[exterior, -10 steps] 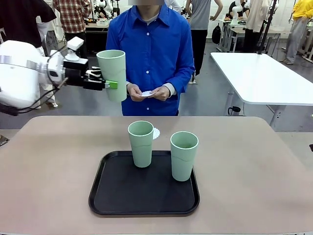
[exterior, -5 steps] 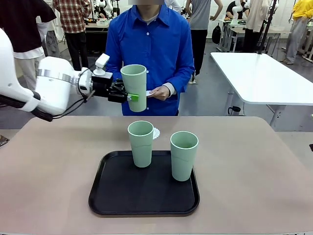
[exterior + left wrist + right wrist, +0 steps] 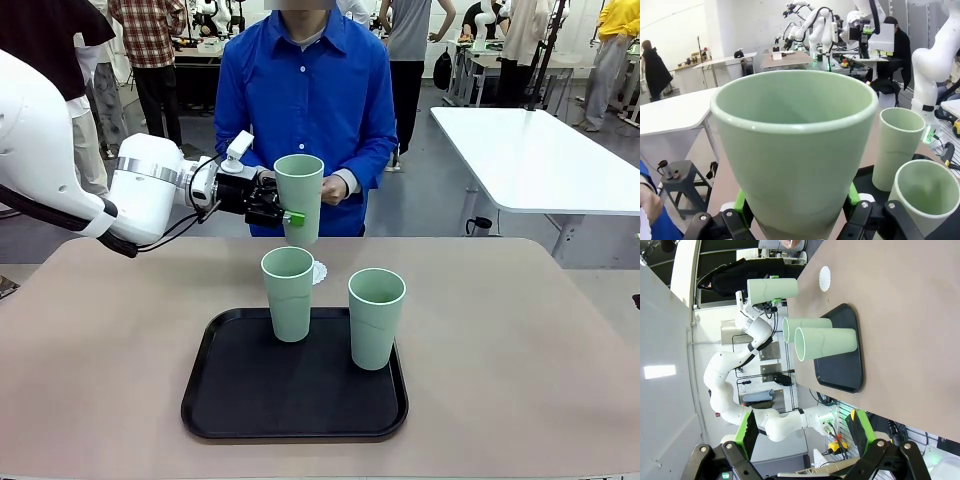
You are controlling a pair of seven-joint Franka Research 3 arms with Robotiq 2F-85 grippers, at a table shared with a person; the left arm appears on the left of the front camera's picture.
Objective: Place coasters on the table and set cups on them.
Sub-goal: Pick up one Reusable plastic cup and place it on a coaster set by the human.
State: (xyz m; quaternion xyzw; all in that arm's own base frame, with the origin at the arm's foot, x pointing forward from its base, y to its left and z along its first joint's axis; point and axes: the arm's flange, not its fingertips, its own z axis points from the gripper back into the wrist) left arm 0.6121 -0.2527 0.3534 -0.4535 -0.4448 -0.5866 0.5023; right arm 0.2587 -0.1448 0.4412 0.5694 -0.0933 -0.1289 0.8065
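Observation:
My left gripper (image 3: pixel 288 214) is shut on a pale green cup (image 3: pixel 299 198), held upright in the air over the far side of the tan table (image 3: pixel 520 330). In the left wrist view this cup (image 3: pixel 795 145) sits between the green pads (image 3: pixel 741 199). A lacy white coaster (image 3: pixel 319 272) lies on the table just below and behind it. Two more cups (image 3: pixel 288 293) (image 3: pixel 376 317) stand on the black tray (image 3: pixel 250 400). My right gripper (image 3: pixel 804 432) is open and holds nothing, well off from the coaster (image 3: pixel 825 278) and the tray (image 3: pixel 842 370).
A person in a blue shirt stands at the far edge, a hand (image 3: pixel 334 189) right behind the held cup. A white table (image 3: pixel 530 150) stands at the back right. Bare tabletop lies to both sides of the tray.
My left arm has carried the cup to the right and downward, from high at the left to just above the coaster at the far middle. The cups on the tray have not moved.

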